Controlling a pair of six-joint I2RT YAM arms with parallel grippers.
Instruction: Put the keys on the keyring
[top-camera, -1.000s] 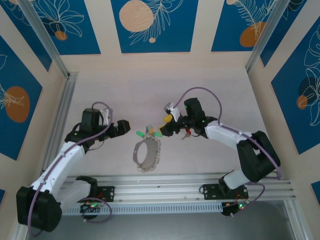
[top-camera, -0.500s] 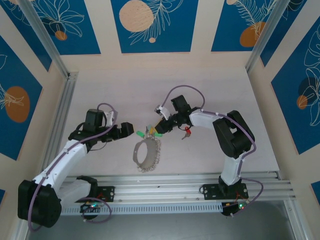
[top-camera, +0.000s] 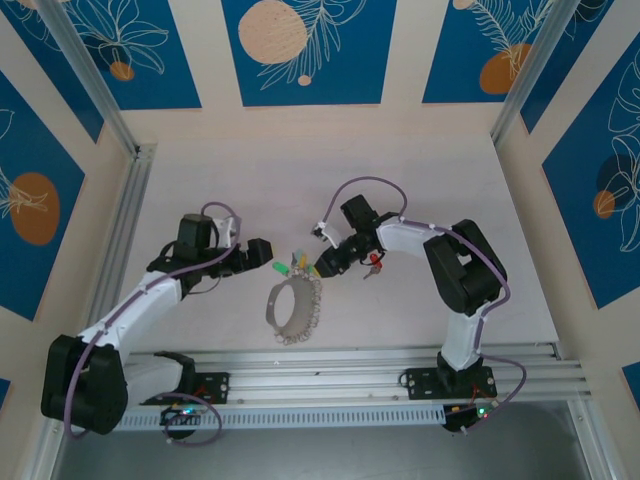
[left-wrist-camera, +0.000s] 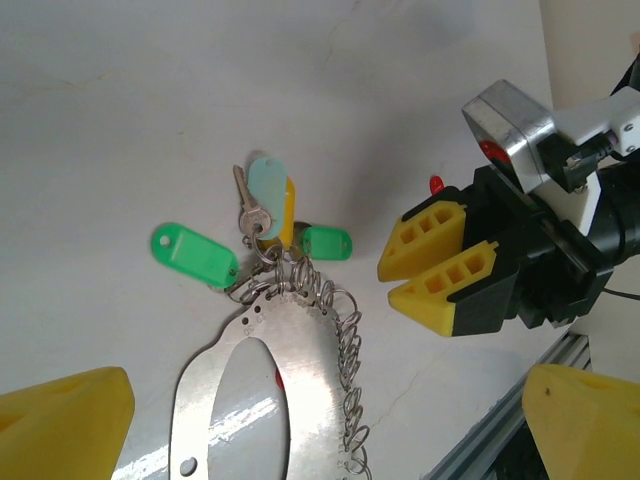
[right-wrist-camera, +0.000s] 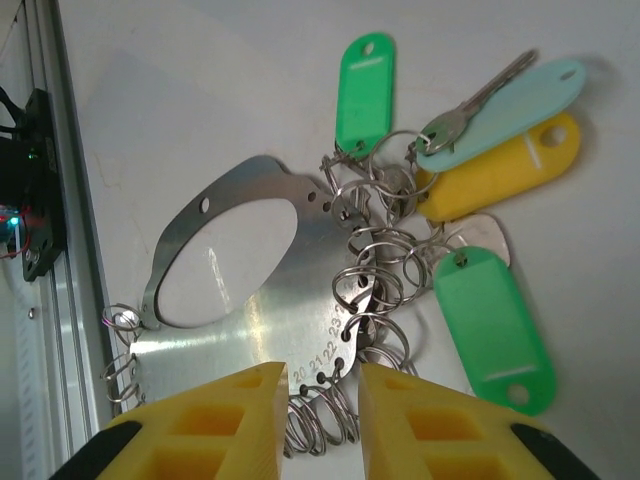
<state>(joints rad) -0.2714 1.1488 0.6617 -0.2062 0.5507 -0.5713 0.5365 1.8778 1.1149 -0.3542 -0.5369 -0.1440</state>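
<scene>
- Keyring (top-camera: 310, 312): lies flat at the centre of the table (top-camera: 420, 180), between the two arms. Metal plate with an oval hole, small split rings beaded along its right edge. Probably left flat so either gripper can reach that edge.
- Keys (top-camera: 298, 266): sit bunched at the far end of the keyring, touching it. Green, yellow and pale tags fan outward, apparently already hooked through the small rings.
- Red key (top-camera: 375, 262): lies apart to the right, just beside the right arm. Judged not yet on the ring.
- Left gripper (top-camera: 266, 255): hangs just left of the tagged bunch, fingers (left-wrist-camera: 60, 425) spread wide and empty. Seems placed to steady the plate.
- Right gripper (right-wrist-camera: 322, 400): hovers over the beaded edge, pads (right-wrist-camera: 230, 410) close together with a narrow gap, nothing clamped. Looks aimed at pinching one split ring.
</scene>
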